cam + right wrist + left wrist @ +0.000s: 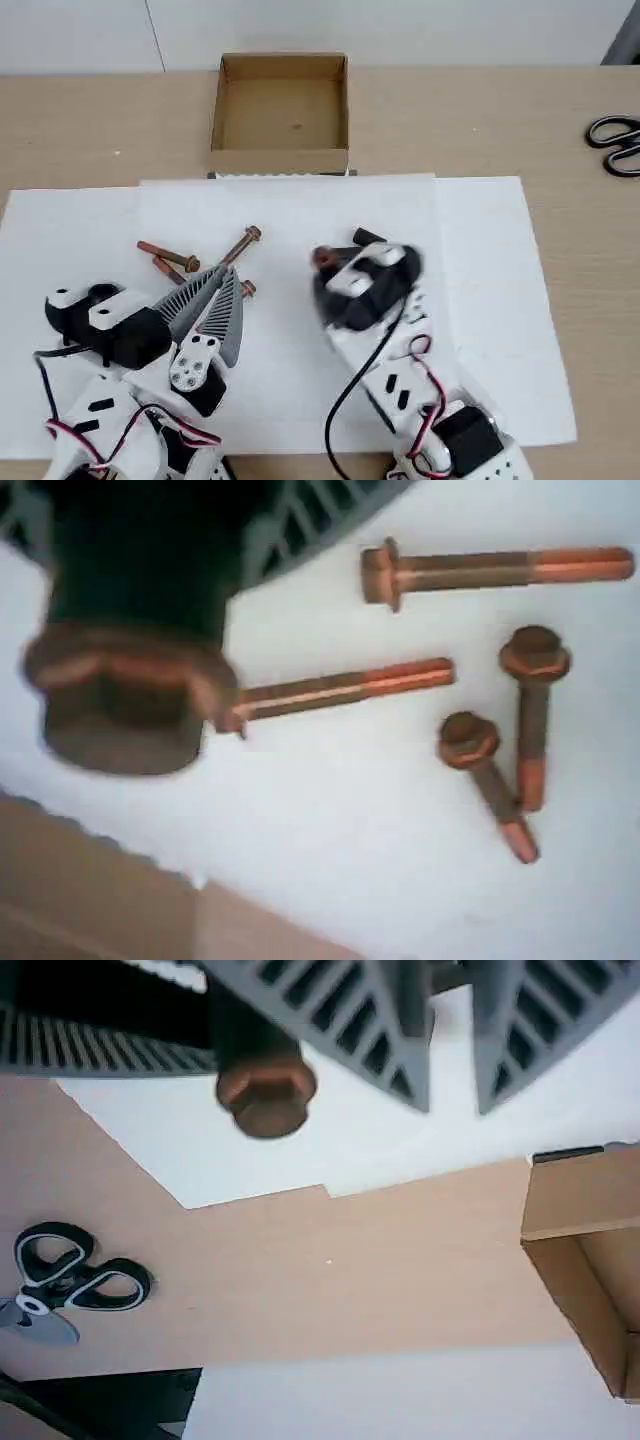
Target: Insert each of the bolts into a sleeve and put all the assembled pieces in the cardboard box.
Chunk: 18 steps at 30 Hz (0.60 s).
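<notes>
My right hand (345, 252) clamps a bolted sleeve (140, 570) short of the cardboard box (282, 160), likely for boxing; whether my left hand (230, 273) grips, I cannot tell.

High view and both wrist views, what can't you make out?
Right wrist view: black cylindrical sleeve in the right gripper, blurred, one end cut off.
Left wrist view: copper bolt by the left gripper, shaft hidden in the black sleeve.
High view: black-handled scissors, blades cut off by the edge.
</notes>
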{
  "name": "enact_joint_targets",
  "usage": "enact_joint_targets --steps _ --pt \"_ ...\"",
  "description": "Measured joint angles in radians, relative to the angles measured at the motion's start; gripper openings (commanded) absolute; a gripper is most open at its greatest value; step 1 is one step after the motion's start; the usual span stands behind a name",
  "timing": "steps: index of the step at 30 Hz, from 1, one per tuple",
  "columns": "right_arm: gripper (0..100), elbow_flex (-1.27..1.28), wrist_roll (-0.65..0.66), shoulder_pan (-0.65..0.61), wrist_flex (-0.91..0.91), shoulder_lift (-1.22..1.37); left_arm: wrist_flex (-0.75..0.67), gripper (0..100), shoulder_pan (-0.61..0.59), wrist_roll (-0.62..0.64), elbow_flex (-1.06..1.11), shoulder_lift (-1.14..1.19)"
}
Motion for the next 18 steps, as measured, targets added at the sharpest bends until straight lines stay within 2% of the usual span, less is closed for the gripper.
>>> enact_joint_targets --steps 3,8,13,18 --pt "0.4 -0.025 -0.044 0.068 0.104 0.002 0.000 1 -0.054 0.000 0.052 -0.002" --pt "0.4 -0.213 -0.083 0.176 0.247 0.117 0.000 1 -0.256 -0.078 0.226 0.000" --pt "0.4 -0.500 -0.092 0.212 0.264 0.405 -0.051 1 -0.371 -0.137 0.430 0.003" --pt "0.4 -0.852 -0.127 0.216 0.264 0.764 -0.104 1 -0.393 -0.140 0.554 0.003"
